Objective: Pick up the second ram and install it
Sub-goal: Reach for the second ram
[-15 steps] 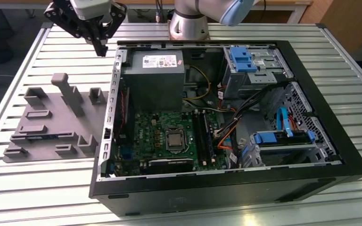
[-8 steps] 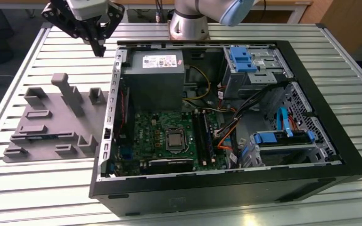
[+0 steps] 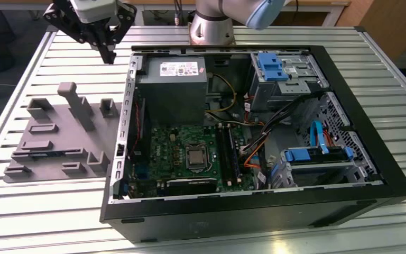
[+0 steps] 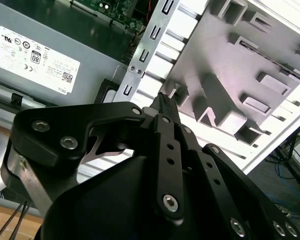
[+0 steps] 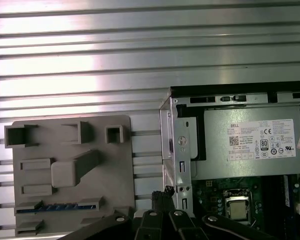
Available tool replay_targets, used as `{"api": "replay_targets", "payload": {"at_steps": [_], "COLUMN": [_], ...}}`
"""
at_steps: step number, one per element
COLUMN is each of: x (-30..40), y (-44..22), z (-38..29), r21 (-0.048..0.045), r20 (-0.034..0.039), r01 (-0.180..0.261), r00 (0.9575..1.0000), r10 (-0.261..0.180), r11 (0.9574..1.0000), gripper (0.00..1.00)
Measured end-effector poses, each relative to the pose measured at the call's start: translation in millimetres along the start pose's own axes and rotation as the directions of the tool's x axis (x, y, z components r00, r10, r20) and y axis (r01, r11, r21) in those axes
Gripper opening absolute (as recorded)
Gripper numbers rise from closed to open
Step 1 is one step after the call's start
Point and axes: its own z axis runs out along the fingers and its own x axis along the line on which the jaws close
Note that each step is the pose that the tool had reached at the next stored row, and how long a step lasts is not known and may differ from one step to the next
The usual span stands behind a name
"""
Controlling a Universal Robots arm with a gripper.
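Print on the power supply

One white label [image 3: 179, 68] lies on the grey power supply [image 3: 171, 92], in the computer case's [image 3: 259, 219] far corner toward the exterior view's left. In both wrist views the label [image 4: 37, 57] [image 5: 260, 139] carries small black print lines, a square code and round certification marks.

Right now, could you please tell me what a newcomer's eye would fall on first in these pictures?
The open computer case sits in the middle of the exterior view, its green motherboard bare. On the exterior view's left lies the grey holder tray, where the first wrist view shows the bluish-green second ram resting in a slot. The hand, shut and empty, hangs above the table at the exterior view's top left.
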Motion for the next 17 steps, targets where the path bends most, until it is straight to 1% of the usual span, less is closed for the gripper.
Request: {"api": "replay_targets", "payload": {"at_steps": [17], "x": [9.5], "y": [-0.8], "z": [0.6], "r21": [0.0], "r20": [0.0], "r01": [0.0], "r00": [1.0], "r10": [0.0], "r11": [1.0], "gripper": [0.11]}}
